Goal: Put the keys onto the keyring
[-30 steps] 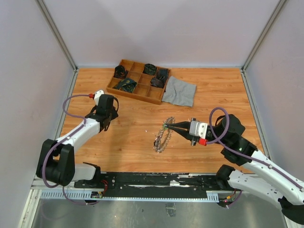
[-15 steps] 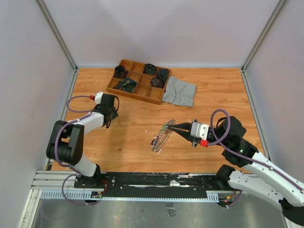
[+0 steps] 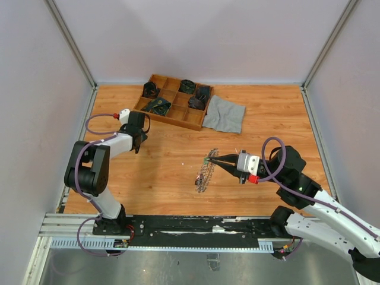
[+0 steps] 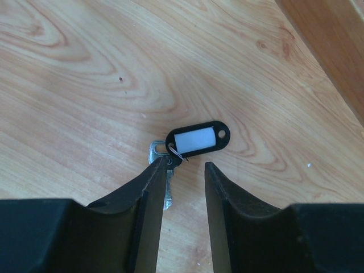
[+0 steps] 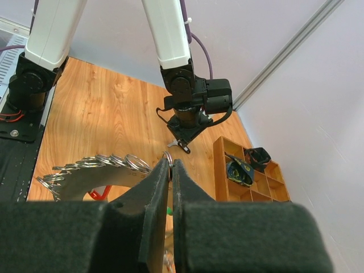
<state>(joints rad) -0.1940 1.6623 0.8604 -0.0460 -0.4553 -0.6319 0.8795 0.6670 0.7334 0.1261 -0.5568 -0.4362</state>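
- keyring (image 3: 205, 175): a large ring crowded with silver wire loops, near the middle of the tabletop (image 3: 160, 178), just in front of my right arm. it stands on edge and shows almost side-on from above. whether its lower edge touches the wood i cannot tell.
- right end effector (image 3: 209, 158): clenched on a small loop at the keyring's upper rim. in the right wrist view the two pads press together on that loop.
- right wrist view: a red tag (image 5: 98, 194) shows under the fanned loops.
- key (image 4: 154, 152): one silver key lying flat on the tabletop at the left side, well apart from the keyring.
- tag (image 4: 197, 139): black frame with a white insert, lying just beyond the key and joined to it by a small split ring.
- left end effector (image 4: 186, 166): released, jaws apart, pointing down over the key. its left fingertip (image 4: 159, 173) covers part of the key and meets the split ring.
- wooden tray (image 3: 169, 120): at the far side of the tabletop, beyond the left end effector, with dark items in several compartments.
- grey cloth (image 3: 224, 114): crumpled, touching the tray's right end.
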